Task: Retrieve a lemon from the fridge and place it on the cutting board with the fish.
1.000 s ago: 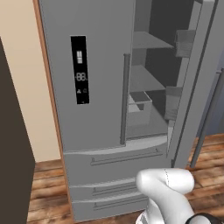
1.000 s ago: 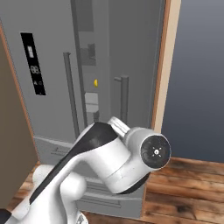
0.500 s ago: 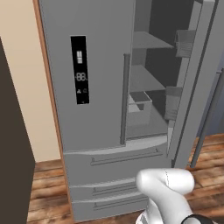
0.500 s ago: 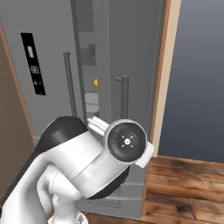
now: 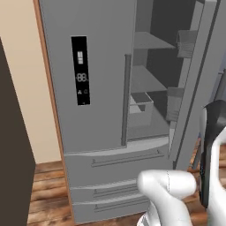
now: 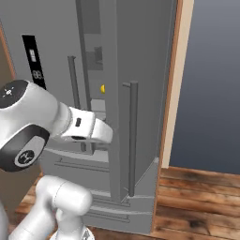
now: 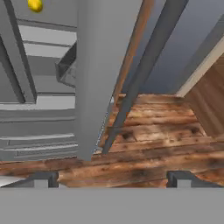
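Showing its two dark fingertips spread far apart at the bottom of the hand view, the gripper (image 7: 109, 179) stood released and held nothing, with bare wooden floor (image 7: 153, 131) between and just beyond the tips. Ahead of the gripper and slightly to its left rose the edge of the fridge's open right door (image 7: 103, 65), with its long dark bar handle (image 7: 140, 78) running diagonally just beside it. Farther ahead, well apart from the fingertips at the upper left of the hand view, the lemon (image 7: 35, 5) rested on a shelf inside the fridge (image 5: 97, 88). Seen from the right base camera, the lemon (image 6: 102, 88) appeared as a small yellow spot in the narrow gap beyond the open door, above and past the arm's white forearm (image 6: 86, 129). Seen from the left base camera, the fridge interior lay open with grey shelves (image 5: 150, 42) and a clear bin (image 5: 140, 108), while the left door remained closed and carried the black display panel (image 5: 81, 69). Below the doors lay the lower drawers (image 5: 119, 170). A dark brown cabinet (image 5: 13, 145) stood at the far left of that view.
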### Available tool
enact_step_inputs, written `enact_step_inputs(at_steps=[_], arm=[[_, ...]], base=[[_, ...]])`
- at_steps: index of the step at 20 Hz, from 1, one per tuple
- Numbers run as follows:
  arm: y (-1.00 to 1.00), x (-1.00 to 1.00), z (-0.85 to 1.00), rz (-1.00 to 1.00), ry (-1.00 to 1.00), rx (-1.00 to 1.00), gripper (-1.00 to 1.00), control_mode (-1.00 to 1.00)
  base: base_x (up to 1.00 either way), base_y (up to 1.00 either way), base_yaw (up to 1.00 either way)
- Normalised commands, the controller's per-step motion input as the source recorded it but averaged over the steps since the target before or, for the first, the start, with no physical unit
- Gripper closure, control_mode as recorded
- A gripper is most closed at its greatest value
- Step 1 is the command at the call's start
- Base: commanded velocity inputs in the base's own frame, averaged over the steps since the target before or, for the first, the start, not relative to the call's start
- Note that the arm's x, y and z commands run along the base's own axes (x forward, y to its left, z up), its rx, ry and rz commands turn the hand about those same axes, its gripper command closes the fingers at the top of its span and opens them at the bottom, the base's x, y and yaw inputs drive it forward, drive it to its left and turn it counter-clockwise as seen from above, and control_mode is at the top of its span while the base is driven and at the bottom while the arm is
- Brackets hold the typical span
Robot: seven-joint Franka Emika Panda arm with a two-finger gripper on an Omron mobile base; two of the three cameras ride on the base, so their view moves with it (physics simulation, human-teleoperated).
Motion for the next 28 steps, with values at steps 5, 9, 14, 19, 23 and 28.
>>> enact_step_inputs(at_steps=[5, 9, 14, 19, 23, 28], arm=[[0.83, 0.3, 0.0, 0.01, 0.45, -0.67, -1.0, -1.0], [0.15, 0.6, 0.0, -0.01, 0.49, -0.38, -1.0, -1.0], [0.0, 0.73, 0.0, 0.03, 0.28, -0.15, -1.0, -1.0], [0.0, 0.69, 0.0, 0.07, 0.2, -0.04, -1.0, -1.0], [0.0, 0.5, 0.0, 0.0, 0.18, -0.07, -1.0, -1.0], [0.0, 0.37, 0.0, 0.0, 0.1, -0.06, -1.0, -1.0]], base=[[0.0, 0.0, 0.0], [0.0, 0.0, 0.0], [0.0, 0.0, 0.0], [0.0, 0.0, 0.0], [0.0, 0.0, 0.0], [0.0, 0.0, 0.0]])
